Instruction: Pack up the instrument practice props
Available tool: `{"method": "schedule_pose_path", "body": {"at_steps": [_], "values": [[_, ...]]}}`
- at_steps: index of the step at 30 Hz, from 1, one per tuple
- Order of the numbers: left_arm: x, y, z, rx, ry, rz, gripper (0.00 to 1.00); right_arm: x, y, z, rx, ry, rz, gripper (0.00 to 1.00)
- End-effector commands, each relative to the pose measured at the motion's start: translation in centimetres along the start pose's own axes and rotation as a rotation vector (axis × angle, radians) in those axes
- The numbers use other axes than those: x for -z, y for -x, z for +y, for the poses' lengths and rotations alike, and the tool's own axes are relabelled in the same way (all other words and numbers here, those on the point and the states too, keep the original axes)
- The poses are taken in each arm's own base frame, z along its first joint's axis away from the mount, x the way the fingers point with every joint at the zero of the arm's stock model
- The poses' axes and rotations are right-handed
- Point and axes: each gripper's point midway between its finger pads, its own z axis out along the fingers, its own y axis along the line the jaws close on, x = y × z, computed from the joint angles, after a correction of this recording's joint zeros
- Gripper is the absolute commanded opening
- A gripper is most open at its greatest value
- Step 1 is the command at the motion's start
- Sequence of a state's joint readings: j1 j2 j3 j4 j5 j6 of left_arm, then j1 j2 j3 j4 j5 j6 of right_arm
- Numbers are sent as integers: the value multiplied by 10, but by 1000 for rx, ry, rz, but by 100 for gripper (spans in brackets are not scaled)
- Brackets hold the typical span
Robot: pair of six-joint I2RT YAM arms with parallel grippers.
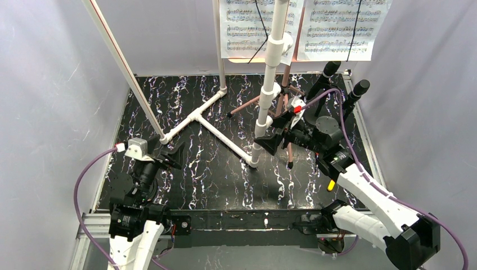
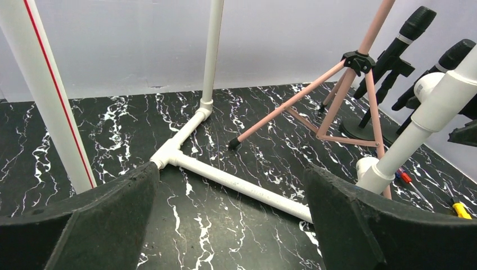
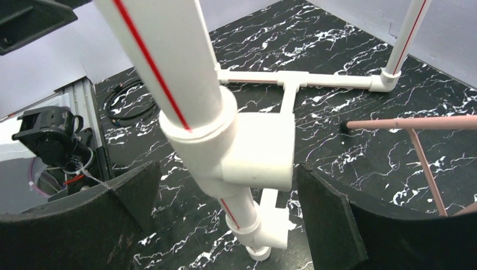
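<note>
Two white sheet-music pages [image 1: 247, 28] [image 1: 343, 28] hang at the back on the music stand. Its thin pink tripod legs [image 1: 247, 106] [image 2: 292, 101] [image 3: 405, 122] spread over the black marbled table. At the back right stand two black microphones [image 1: 329, 70] [image 1: 359, 89] [image 2: 413, 28] [image 2: 455, 53], and one round base [image 2: 360, 126] shows. My left gripper [image 1: 175, 154] [image 2: 230, 174] hangs open above the table near the pipe frame's T-joint and holds nothing. My right gripper [image 1: 275, 135] [image 3: 228, 169] is open, its jaws standing on either side of a white upright pipe [image 3: 225, 152].
A white pipe frame [image 1: 197, 115] [image 2: 236, 183] lies across the table, with uprights [image 1: 270, 73] [image 1: 124, 62] rising from it. A yellow-handled tool [image 1: 332, 184] [image 2: 460, 209] and a red-handled one [image 2: 406, 177] lie at the right. Grey walls close in on three sides.
</note>
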State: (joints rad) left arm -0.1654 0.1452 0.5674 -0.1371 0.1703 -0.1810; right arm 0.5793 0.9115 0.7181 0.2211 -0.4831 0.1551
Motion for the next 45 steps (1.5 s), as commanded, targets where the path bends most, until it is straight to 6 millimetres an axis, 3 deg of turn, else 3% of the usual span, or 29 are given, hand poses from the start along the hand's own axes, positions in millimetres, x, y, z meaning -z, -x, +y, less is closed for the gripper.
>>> {"method": "schedule_pose_path", "body": {"at_steps": [1,5,14,24,30,41,45], "values": [[-5,7,-2,-3,-13,-5,98,-10,50,1,68,-6,-142,99],[-9,2,0,-2,-8,16,98,-23,58,1,74,0,-170,99],[-14,-7,6,3,22,51,98,-59,56,10,85,-13,-204,99],[-11,-4,7,7,33,40,98,-116,56,38,100,-18,-239,99],[0,1,18,73,139,92,98,-155,55,49,63,-58,-273,99],[51,53,32,112,347,154,98,-228,46,85,22,17,-291,99],[55,68,29,125,355,135,98,-248,47,105,20,85,-284,99]]}}
